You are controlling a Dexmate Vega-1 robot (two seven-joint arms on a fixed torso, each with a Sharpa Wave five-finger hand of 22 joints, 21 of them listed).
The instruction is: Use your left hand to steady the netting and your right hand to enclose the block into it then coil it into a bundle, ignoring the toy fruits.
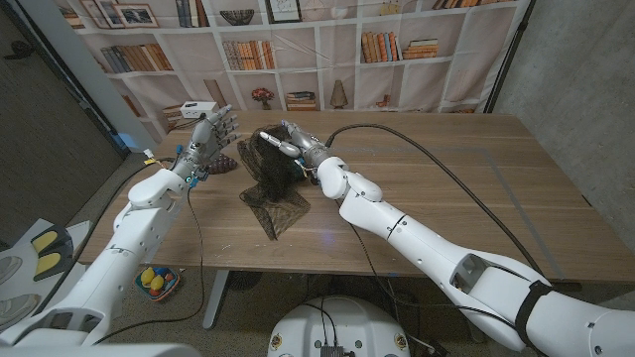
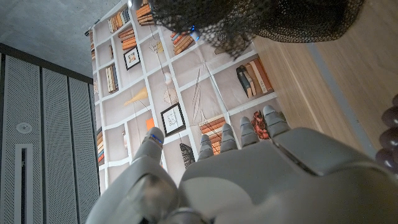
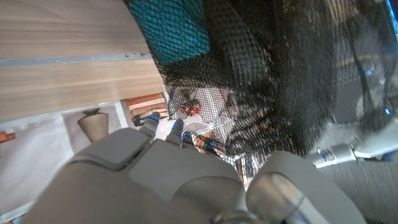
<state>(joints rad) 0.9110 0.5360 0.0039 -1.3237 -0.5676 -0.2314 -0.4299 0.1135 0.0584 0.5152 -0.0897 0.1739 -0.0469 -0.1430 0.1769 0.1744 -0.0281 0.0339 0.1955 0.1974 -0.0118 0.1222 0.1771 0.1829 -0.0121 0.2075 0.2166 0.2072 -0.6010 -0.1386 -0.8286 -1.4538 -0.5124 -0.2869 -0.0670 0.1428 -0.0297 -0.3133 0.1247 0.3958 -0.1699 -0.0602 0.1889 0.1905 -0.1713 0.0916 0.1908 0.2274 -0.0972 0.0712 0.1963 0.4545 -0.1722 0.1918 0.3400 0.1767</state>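
The black netting (image 1: 268, 164) is bunched up in a dark mound at the table's left middle, with a flat tail (image 1: 278, 210) spread toward the front edge. My right hand (image 1: 298, 147) is open at the top of the mound from the right. In the right wrist view the mesh (image 3: 298, 74) hangs over my right hand (image 3: 180, 180), and a teal block (image 3: 169, 30) shows through it against the wood. My left hand (image 1: 208, 134) is raised just left of the netting with fingers apart, holding nothing. The left wrist view shows that hand (image 2: 249, 174) short of the netting (image 2: 261, 18).
Dark purple toy grapes (image 2: 392, 140) lie by my left hand. A white box (image 1: 198, 107) stands at the table's back left. A black cable (image 1: 427, 149) runs across the wooden table (image 1: 476, 188). A basket of toy fruits (image 1: 159, 282) sits on the floor at left.
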